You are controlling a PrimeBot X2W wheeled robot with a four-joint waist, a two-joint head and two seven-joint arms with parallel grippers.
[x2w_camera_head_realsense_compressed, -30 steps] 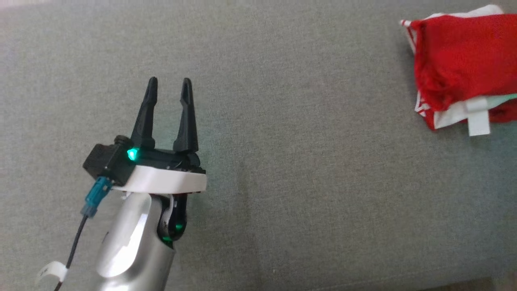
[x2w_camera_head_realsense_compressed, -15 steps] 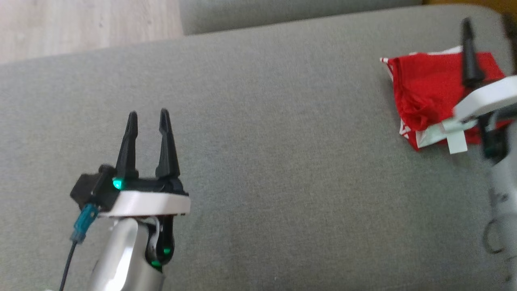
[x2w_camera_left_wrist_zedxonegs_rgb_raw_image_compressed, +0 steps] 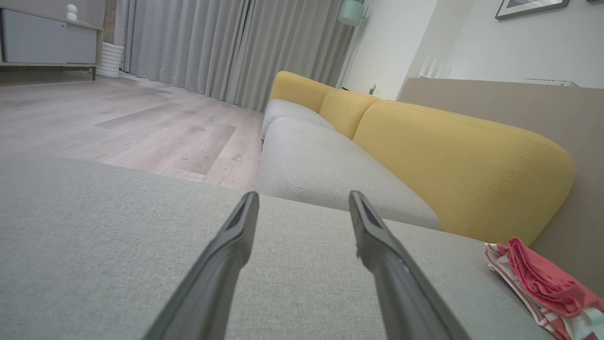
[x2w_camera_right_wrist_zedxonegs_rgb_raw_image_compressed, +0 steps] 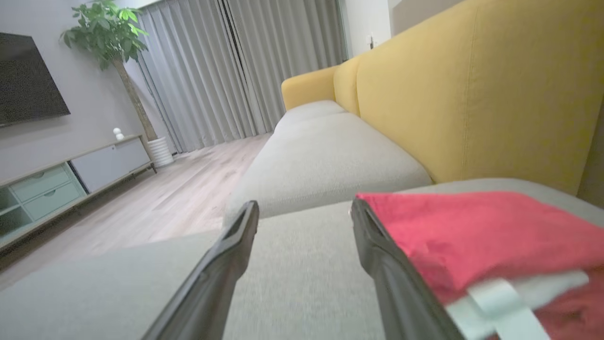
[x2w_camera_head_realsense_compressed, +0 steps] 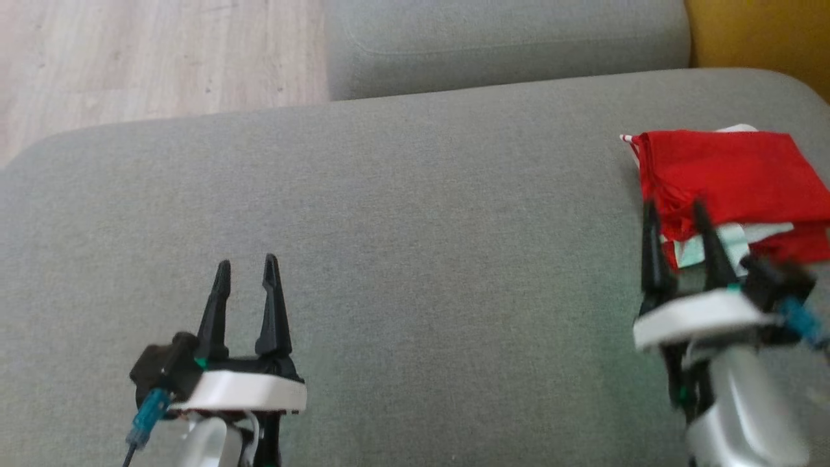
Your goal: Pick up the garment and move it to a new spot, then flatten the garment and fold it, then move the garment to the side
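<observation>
Right hand (x2w_camera_head_realsense_compressed: 674,207) pulled back, folded garment (x2w_camera_head_realsense_compressed: 726,168) just beyond its fingertips — spread, empty, like left hand (x2w_camera_head_realsense_compressed: 247,261); task likely finished.

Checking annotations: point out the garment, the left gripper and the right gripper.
garment (x2w_camera_head_realsense_compressed: 726,168), head view, on its red top layer.
left gripper (x2w_camera_head_realsense_compressed: 247,261), head view, midway between its two fingertips.
right gripper (x2w_camera_head_realsense_compressed: 674,206), head view, midway between its two fingertips.
</observation>
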